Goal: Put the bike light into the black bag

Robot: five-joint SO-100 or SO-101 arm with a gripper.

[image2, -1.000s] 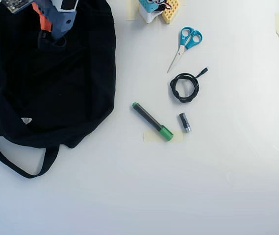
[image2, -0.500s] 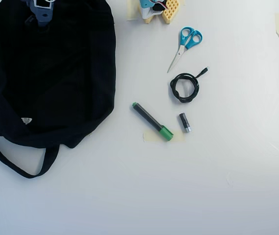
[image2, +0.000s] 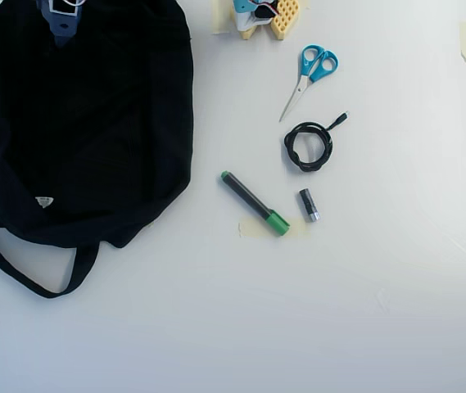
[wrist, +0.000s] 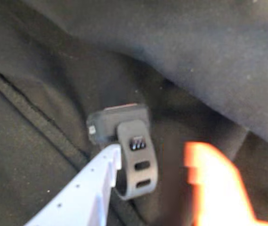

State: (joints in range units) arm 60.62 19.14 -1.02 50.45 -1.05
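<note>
In the wrist view the bike light (wrist: 119, 123), a small dark block with a thin red edge on top and a holed rubber loop strap (wrist: 137, 165), lies on the black bag's fabric (wrist: 209, 56). My gripper (wrist: 155, 153) is open over it, white finger (wrist: 84, 193) on the left and blurred orange finger (wrist: 216, 188) on the right, with the strap between them. The white fingertip is right beside the strap. In the overhead view the black bag (image2: 85, 123) fills the top left, and only a bit of the arm (image2: 61, 16) shows at its top edge. The light is hidden there.
On the white table right of the bag lie a green-capped marker (image2: 254, 203), a small grey-black cylinder (image2: 308, 205), a coiled black cable (image2: 309, 146) and blue scissors (image2: 308, 78). The arm's base (image2: 264, 16) stands at the top edge. The bag's strap (image2: 28, 274) loops out at the lower left.
In the overhead view the arm has pulled back toward the top edge over the bag, leaving only its tip showing. Nothing on the table moved.
</note>
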